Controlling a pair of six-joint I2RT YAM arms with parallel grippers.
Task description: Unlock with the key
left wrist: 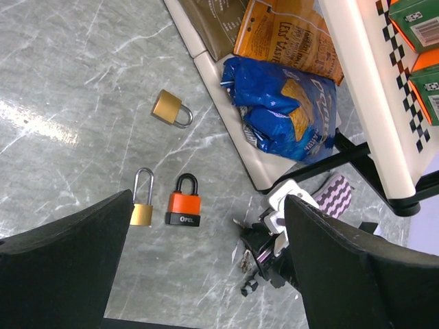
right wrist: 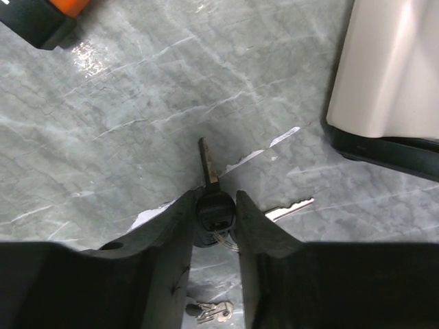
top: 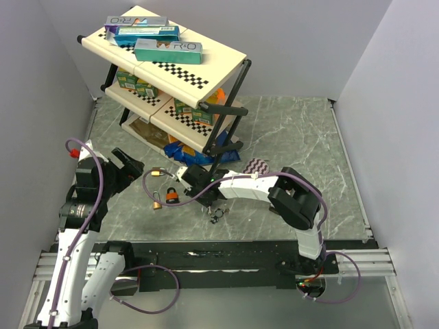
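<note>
Right hand (right wrist: 215, 203) pinches the key (right wrist: 206, 163) by its rounded black head, slim metal blade jutting ahead; left hand (left wrist: 207, 205) gapes wide.

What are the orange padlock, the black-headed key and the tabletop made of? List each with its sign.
The orange padlock: matte orange-and-black casing, probably plastic over metal; dark shackle. The key: dull grey metal blade, black head that looks plastic. The tabletop: grey-green veined marble pattern with glare; stone or printed laminate, cannot tell.
</note>
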